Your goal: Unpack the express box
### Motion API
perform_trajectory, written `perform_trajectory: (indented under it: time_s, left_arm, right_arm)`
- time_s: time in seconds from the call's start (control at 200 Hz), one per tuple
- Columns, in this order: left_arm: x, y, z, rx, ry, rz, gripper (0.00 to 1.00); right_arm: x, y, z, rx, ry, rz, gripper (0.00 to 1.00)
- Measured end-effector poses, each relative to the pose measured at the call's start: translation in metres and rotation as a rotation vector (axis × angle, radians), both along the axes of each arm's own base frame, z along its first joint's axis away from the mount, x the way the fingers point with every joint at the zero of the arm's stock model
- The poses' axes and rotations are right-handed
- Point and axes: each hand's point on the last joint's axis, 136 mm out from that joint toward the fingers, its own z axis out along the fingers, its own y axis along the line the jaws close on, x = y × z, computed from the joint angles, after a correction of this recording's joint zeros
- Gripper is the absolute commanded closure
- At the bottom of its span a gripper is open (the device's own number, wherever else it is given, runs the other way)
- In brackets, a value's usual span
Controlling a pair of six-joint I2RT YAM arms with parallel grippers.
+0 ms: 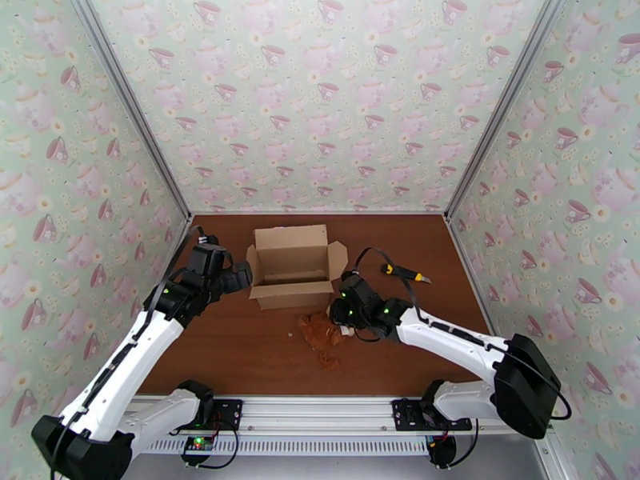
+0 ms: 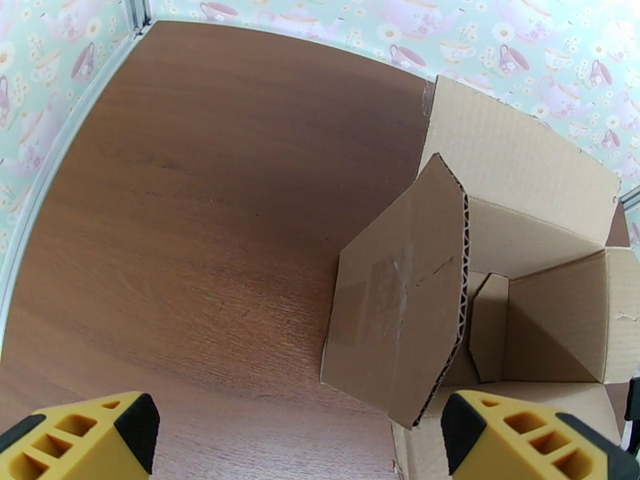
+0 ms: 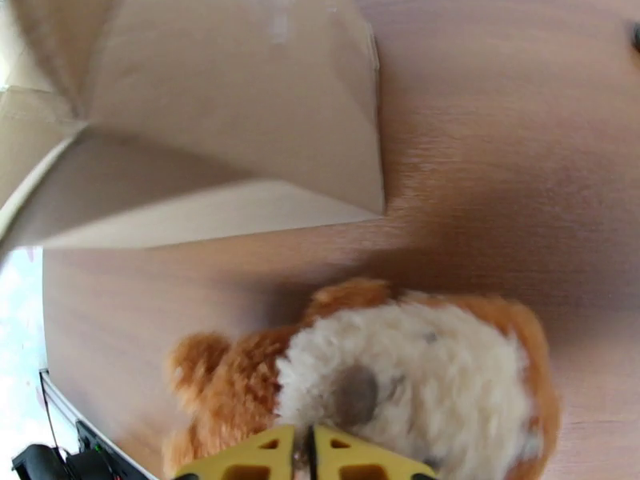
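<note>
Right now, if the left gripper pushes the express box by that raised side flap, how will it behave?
Likely light: the express box is open, and what shows of its inside looks empty, so it should slide on the smooth table. The side flap is thin single-wall corrugate on a crease; it will probably fold rather than carry the push.

Matt corrugated cardboard express box [image 2: 520, 178], fuzzy cloth plush toy [image 3: 400, 370], smooth wood-grain table [image 2: 200, 194]
</note>
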Motion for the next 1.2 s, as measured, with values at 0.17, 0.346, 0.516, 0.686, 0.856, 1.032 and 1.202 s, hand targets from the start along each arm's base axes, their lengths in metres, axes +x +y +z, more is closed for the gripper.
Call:
perform_trajectory:
  time_s: [0.17,0.346,0.516,0.686,0.856,1.032,1.202]
  left_arm:
    - [0.001,0.001,-0.001,0.007,0.002,0.002,0.00]
    - [0.001,0.002,0.000,0.019,0.000,0.003,0.00]
    - [0.001,0.003,0.000,0.025,0.000,-0.001,0.00]
    - [0.001,0.003,0.000,0.027,-0.001,0.001,0.00]
    - [0.001,0.004,0.000,0.033,-0.002,0.002,0.00]
    - [-0.001,0.007,-0.001,0.051,0.006,0.004,0.00]
    - [0.000,0.020,0.002,0.089,-0.001,0.029,0.00]
  right_arm:
    - [0.003,0.000,-0.004,-0.004,0.004,-0.014,0.53]
    - [0.002,-0.006,0.005,-0.010,-0.015,-0.019,0.36]
    - [0.006,-0.022,0.034,-0.001,-0.070,-0.049,0.21]
    - [0.010,-0.040,0.062,0.016,-0.127,-0.081,0.03]
    - [0.016,-0.076,0.072,-0.020,-0.148,-0.152,0.00]
    - [0.024,-0.117,0.083,-0.059,-0.173,-0.235,0.00]
    - [0.039,-0.148,0.107,-0.125,-0.275,-0.289,0.00]
